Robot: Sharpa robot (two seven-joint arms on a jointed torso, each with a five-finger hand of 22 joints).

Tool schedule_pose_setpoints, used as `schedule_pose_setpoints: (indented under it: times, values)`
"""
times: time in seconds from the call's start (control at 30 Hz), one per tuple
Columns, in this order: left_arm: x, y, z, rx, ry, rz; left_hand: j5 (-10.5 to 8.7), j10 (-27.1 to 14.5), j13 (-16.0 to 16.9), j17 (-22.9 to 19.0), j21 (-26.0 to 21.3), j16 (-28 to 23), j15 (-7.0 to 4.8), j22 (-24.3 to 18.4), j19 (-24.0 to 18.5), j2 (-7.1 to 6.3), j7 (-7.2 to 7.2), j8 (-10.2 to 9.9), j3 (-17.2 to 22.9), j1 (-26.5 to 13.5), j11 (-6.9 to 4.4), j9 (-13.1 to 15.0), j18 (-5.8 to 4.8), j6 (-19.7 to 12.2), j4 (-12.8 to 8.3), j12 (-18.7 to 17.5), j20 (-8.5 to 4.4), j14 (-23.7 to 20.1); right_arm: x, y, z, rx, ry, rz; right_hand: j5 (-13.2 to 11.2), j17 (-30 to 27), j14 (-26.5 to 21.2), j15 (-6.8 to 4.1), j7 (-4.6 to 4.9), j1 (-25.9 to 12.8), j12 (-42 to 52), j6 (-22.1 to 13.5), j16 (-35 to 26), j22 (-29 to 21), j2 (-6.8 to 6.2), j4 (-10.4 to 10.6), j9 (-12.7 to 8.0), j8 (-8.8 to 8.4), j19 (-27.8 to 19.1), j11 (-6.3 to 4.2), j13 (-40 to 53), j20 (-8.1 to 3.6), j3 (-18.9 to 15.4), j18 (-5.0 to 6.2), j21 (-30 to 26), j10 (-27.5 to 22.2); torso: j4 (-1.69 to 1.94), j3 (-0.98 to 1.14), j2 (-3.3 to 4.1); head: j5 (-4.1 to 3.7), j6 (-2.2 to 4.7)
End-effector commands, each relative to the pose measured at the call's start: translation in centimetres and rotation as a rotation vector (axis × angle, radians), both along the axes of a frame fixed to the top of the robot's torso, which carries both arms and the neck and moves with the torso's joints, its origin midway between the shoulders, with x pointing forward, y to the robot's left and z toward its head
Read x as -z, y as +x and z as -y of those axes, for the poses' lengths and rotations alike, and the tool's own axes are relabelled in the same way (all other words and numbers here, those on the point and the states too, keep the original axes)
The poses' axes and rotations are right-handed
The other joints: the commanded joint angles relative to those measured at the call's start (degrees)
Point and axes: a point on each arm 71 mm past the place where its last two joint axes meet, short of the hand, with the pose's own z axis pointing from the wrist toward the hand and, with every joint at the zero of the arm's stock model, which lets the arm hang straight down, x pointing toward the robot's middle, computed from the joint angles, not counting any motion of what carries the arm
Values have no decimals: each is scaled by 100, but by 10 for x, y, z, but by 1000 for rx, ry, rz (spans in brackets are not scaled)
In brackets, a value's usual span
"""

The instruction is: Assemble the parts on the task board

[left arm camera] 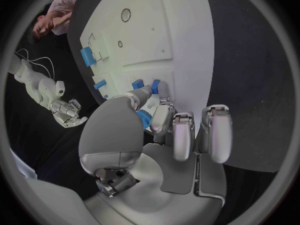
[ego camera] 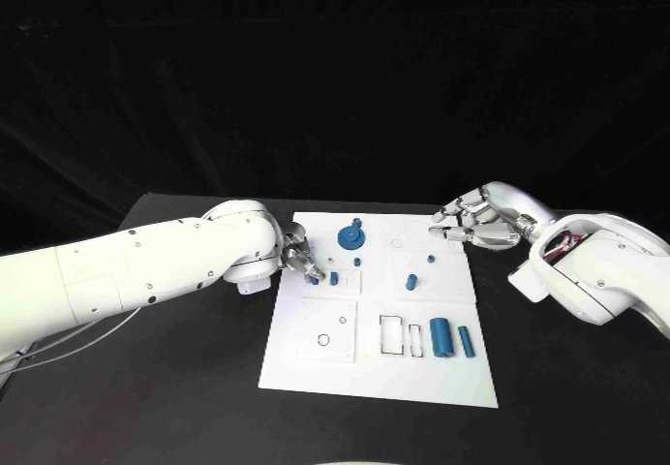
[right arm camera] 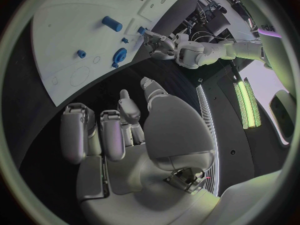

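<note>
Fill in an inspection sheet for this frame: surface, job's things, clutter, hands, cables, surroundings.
Surface: black table carrying the white task board.
Job's things: blue round part at the board's far end; small blue part mid-board; two blue cylinders lying beside empty rectangular slots on the near half.
Clutter: nothing seen.
Hands: left hand at the board's left edge, pinching a small blue part; right hand over the board's far right corner, fingers curled, holding nothing.
Cables: thin pale cable hanging under the left arm.
Surroundings: dark backdrop behind the table.
</note>
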Motion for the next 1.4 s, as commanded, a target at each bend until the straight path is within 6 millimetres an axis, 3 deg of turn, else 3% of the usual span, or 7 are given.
schedule_pose_setpoints:
  times: [0.03,0.2,0.57,0.63,0.73,1.2,1.4]
  values:
    - [6,-3,2,21,29,-37,32,38,10,1509,33,18,-52,1106,309,31,-75,-25,-83,-32,-4,-10,-116,135,17,18,-43,603,0,-1,-1,-12,-4,-2,25,388,321,-41,-20,-46,-13,-33,-21,636,18,7,7,19,-44,3,-6,3,-39,99,-32,-31,6,2,-4,-7,1]
    - [6,-2,1,17,34,-33,33,39,21,1509,33,18,-52,1109,312,68,-73,-38,-288,-73,-4,-26,-116,157,123,16,-45,603,0,-1,-1,-12,-4,-1,27,372,317,-41,-20,-45,-13,-34,-30,628,18,9,7,20,-51,3,-6,3,-42,102,-43,-31,7,0,-6,-8,5]
    - [5,-1,-2,5,31,-21,24,6,-15,1509,21,18,-23,1097,301,29,-31,-55,-1534,-439,35,-46,-112,194,645,-42,-56,603,0,0,0,-9,-4,0,27,338,309,-42,-20,-45,-26,-35,-50,609,18,11,7,20,-68,3,-19,3,-44,109,-69,-42,9,-6,-6,-21,26]
    - [4,-1,-3,0,24,-16,27,-17,-29,1509,15,18,-27,1091,297,145,-33,-64,-2021,-318,33,-50,-110,173,789,-66,-64,603,0,0,0,-9,-4,0,27,338,309,-42,-20,-45,-26,-35,-50,608,18,11,7,20,-69,3,-19,3,-44,109,-69,-42,10,-5,-6,-23,33]
    - [3,-1,-4,-8,17,-10,26,-43,-68,1509,6,18,-21,1080,289,234,-14,-73,-2324,-285,38,-54,-107,152,896,-107,-70,603,0,0,0,-8,-4,1,28,322,305,-42,-20,-45,-29,-36,-60,599,17,12,7,20,-78,3,-22,2,-46,112,-83,-44,11,-6,-6,-31,37]
    - [-4,-3,-7,-39,-56,10,34,-131,-210,1509,-54,18,-8,995,226,461,4,-98,-2851,-241,63,-70,-83,86,911,-244,-76,603,1,1,0,-8,-4,0,28,322,305,-42,-20,-45,-29,-36,-60,599,17,12,7,20,-78,3,-22,2,-46,112,-83,-44,4,-4,-4,-27,49]
    - [-9,-5,-10,-50,-106,10,35,-389,-651,1509,-236,18,29,737,27,515,72,-155,-3084,-94,121,-89,-12,-74,905,-635,-66,603,2,1,0,-7,-4,-2,28,322,305,-42,-20,-45,-29,-36,-60,599,17,12,7,20,-78,3,-22,2,-46,112,-83,-44,6,-1,-6,-33,53]
